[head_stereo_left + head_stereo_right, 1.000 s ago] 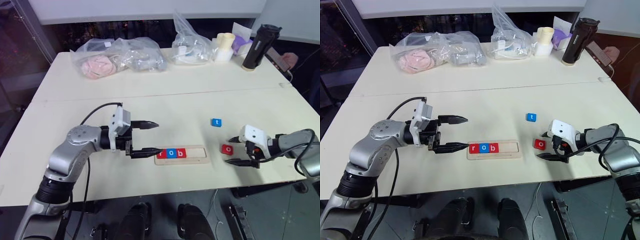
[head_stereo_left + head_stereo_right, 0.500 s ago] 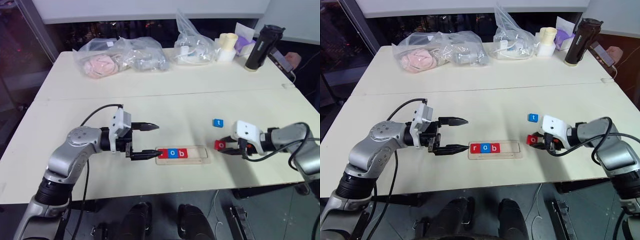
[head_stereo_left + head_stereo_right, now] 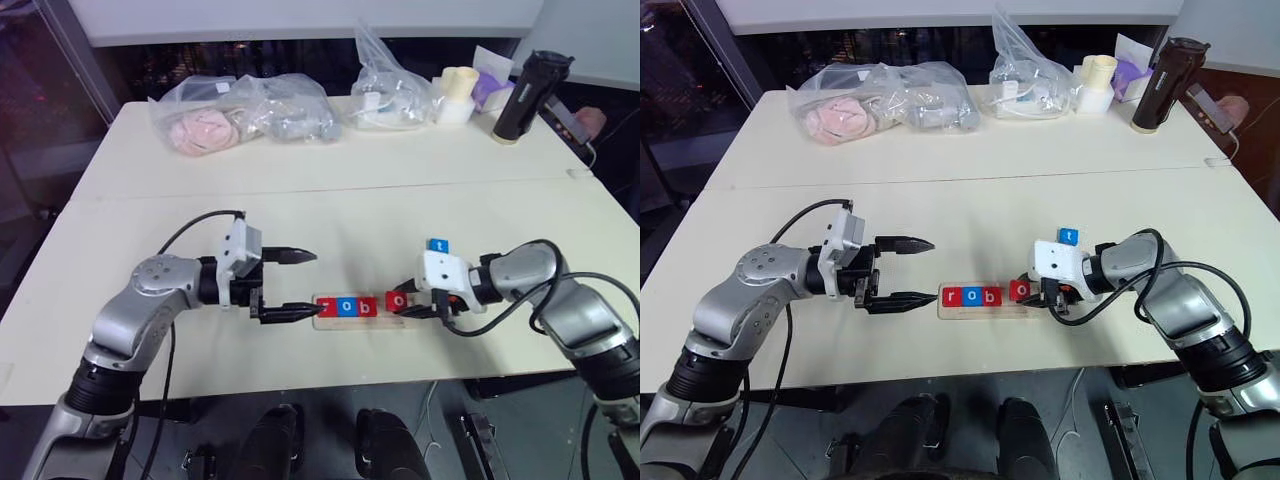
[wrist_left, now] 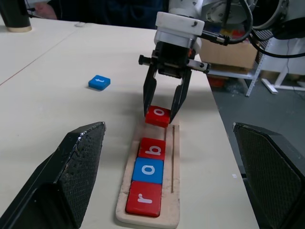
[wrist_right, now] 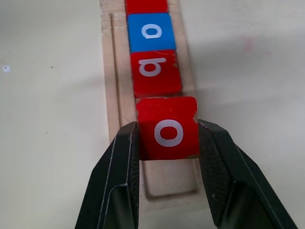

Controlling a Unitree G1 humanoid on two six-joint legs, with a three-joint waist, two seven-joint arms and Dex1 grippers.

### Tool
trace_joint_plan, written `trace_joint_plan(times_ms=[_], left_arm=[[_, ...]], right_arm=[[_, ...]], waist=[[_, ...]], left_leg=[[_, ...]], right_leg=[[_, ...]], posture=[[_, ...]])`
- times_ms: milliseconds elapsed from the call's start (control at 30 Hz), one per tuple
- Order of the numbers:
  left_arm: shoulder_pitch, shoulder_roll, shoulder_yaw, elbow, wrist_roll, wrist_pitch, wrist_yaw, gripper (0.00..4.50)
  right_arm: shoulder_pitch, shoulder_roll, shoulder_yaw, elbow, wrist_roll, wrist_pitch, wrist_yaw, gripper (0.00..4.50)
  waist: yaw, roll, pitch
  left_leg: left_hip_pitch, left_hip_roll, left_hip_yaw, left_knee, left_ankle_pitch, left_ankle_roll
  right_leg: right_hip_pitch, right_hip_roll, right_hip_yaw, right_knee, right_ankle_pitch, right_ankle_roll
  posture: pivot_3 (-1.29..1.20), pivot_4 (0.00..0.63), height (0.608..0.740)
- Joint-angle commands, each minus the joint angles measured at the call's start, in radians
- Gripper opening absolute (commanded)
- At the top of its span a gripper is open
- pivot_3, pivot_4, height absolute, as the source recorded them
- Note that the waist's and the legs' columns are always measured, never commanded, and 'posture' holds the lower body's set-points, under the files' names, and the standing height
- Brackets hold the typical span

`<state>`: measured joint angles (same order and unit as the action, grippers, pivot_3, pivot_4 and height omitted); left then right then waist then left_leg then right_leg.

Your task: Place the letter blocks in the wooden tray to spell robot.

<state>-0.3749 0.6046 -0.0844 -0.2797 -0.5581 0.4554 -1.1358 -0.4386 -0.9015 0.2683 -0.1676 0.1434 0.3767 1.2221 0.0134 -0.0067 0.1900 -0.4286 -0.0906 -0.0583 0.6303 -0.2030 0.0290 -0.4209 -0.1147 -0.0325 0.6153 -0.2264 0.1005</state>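
Note:
The wooden tray (image 3: 365,322) lies near the table's front edge and holds a red r (image 3: 325,307), a blue o (image 3: 346,307) and a red b (image 3: 366,307) in a row. My right gripper (image 3: 400,303) is shut on a red o block (image 5: 167,129). It holds that block slightly raised over the tray's bare part, just past the b. A blue t block (image 3: 437,245) lies on the table behind the right gripper. My left gripper (image 3: 316,283) stands open at the tray's left end, with nothing between its fingers (image 4: 71,176).
Clear plastic bags (image 3: 240,112) with soft items lie along the table's back. A white roll (image 3: 452,93) and a black bottle (image 3: 525,95) stand at the back right. A person's hand with a phone (image 3: 580,122) is at the far right edge.
My right gripper shut on the red o block on the table at the right. It carried the block left to a spot over the tray beside the b. The left gripper stayed still.

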Motion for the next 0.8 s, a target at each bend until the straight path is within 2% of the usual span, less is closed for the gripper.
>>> trace_joint_plan(times_ms=[33, 800], left_arm=[[-0.004, 0.006, 0.018, -0.035, -0.015, -0.004, 0.006, 4.50], [-0.021, 0.001, 0.016, -0.024, -0.013, -0.002, 0.019, 4.50]], right_arm=[[0.003, 0.013, -0.004, -0.045, -0.002, 0.008, -0.009, 1.13], [0.011, 0.045, 0.027, -0.047, -0.048, 0.032, -0.041, 1.13]], waist=[[0.000, 0.000, 0.000], [0.000, 0.000, 0.000]], left_leg=[[0.000, 0.000, 0.000, 0.000, 0.000, 0.000], [0.000, 0.000, 0.000, 0.000, 0.000, 0.000]], right_leg=[[0.000, 0.000, 0.000, 0.000, 0.000, 0.000], [0.000, 0.000, 0.000, 0.000, 0.000, 0.000]], posture=[[0.00, 0.150, 0.738], [0.00, 0.150, 0.738]])
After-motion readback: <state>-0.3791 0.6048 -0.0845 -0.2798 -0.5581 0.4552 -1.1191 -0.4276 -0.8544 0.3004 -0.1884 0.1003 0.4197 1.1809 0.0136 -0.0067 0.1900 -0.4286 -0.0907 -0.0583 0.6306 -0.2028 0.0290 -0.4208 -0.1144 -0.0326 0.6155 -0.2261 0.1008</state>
